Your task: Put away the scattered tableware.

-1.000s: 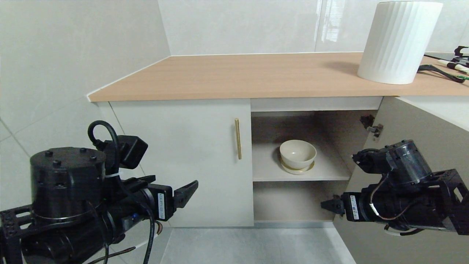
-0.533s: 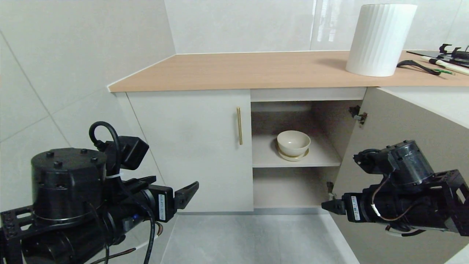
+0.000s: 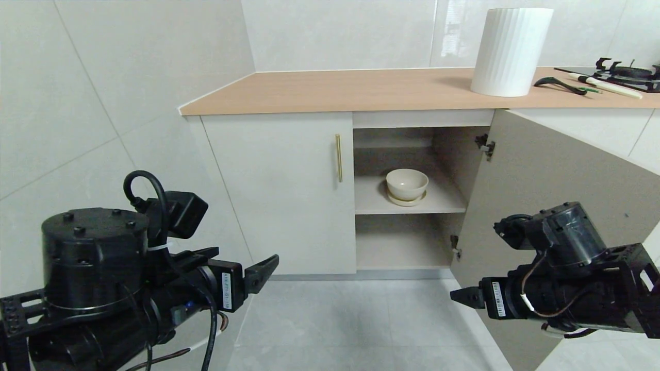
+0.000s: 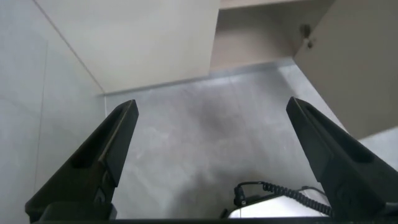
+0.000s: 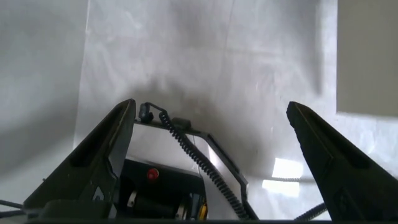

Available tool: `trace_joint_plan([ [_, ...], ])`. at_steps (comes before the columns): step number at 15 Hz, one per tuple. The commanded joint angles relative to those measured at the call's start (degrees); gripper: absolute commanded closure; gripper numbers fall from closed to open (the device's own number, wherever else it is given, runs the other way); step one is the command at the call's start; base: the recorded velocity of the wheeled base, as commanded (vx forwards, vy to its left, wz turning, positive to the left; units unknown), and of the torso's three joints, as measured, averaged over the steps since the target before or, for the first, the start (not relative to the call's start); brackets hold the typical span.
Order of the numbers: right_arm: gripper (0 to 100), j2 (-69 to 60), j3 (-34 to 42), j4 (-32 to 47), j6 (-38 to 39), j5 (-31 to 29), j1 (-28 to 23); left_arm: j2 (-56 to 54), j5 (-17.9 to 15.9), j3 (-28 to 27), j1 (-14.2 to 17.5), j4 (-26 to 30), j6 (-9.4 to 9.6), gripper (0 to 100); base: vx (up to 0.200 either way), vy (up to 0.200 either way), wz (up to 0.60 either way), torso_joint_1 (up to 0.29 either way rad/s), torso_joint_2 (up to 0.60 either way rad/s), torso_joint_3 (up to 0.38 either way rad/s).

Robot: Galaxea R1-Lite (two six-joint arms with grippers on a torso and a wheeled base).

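A cream bowl (image 3: 407, 183) rests on a small plate (image 3: 405, 200) on the upper shelf of the open cabinet (image 3: 410, 206). Both arms hang low in front of the cabinet, well short of it and over the floor. My left gripper (image 3: 264, 269) is at the lower left; in the left wrist view it (image 4: 211, 118) is open with bare floor between its fingers. My right gripper (image 3: 460, 296) is at the lower right beside the open door; in the right wrist view it (image 5: 211, 115) is open and holds nothing.
The right cabinet door (image 3: 541, 180) stands swung open toward me, close to the right arm. The left door, with its gold handle (image 3: 339, 157), is closed. On the wooden countertop (image 3: 335, 90) stand a white ribbed cylinder (image 3: 510, 51) and utensils (image 3: 562, 84) near a stove (image 3: 626, 69).
The whole head picture has shifted: the cabinet now looks farther off and smaller, and more floor shows. Both arms keep the same pose and both grippers stay open.
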Motion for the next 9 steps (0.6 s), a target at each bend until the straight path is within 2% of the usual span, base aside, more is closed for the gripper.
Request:
trace_joint_plan([
  [1, 0, 0.3, 0.0, 0.0, 0.0, 0.0, 0.0, 0.2, 0.1, 0.0, 0.0, 0.0, -0.01, 0, -0.2, 0.0, 0.0, -0.002, 0.0, 0.002],
  [9, 0, -2.2, 1.3, 0.2, 0.0, 2.4, 0.0, 0.3, 0.0, 0.2, 0.0, 0.0, 0.16, 0, 0.0, 0.0, 0.0, 0.0, 0.0, 0.0],
])
